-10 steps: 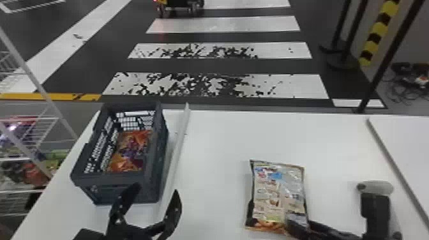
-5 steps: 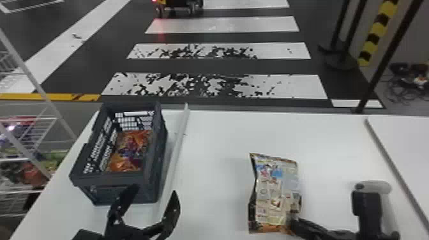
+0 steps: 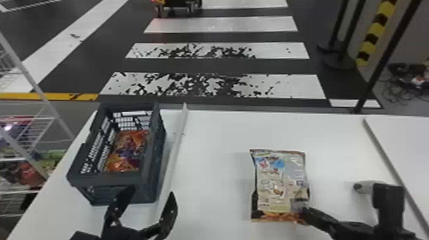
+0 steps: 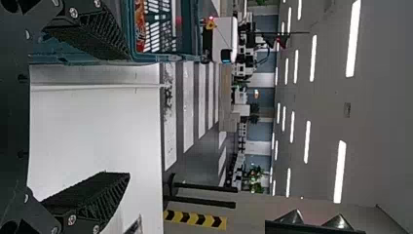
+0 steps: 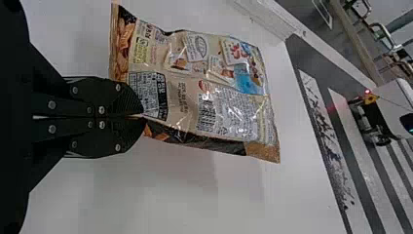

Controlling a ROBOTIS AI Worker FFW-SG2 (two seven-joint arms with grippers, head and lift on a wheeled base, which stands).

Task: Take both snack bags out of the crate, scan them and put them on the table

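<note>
Near the table's right side, a beige snack bag (image 3: 277,188) has its lower right edge pinched by my right gripper (image 3: 303,213). In the right wrist view, the right gripper (image 5: 141,116) is shut on the edge of that snack bag (image 5: 195,92), whose barcode side shows. An orange snack bag (image 3: 127,153) lies inside the dark crate (image 3: 150,188) at the left. My left gripper (image 3: 149,199) stands at the crate's near side with fingers apart and nothing between them; in the left wrist view, the left gripper (image 4: 129,117) is likewise open beside the crate (image 4: 87,56).
A grey-white scanner (image 3: 365,186) is at the right, partly behind the right arm. A white strip (image 3: 177,143) runs along the table (image 3: 210,191) right of the crate. Wire shelves (image 3: 41,134) stand left of the table, and a raised edge (image 3: 383,153) lies at the right.
The beige bag in my right gripper first shifted slightly and tilted, then turned to show its printed side more broadly. My left arm and the crate have stayed about where they were.
</note>
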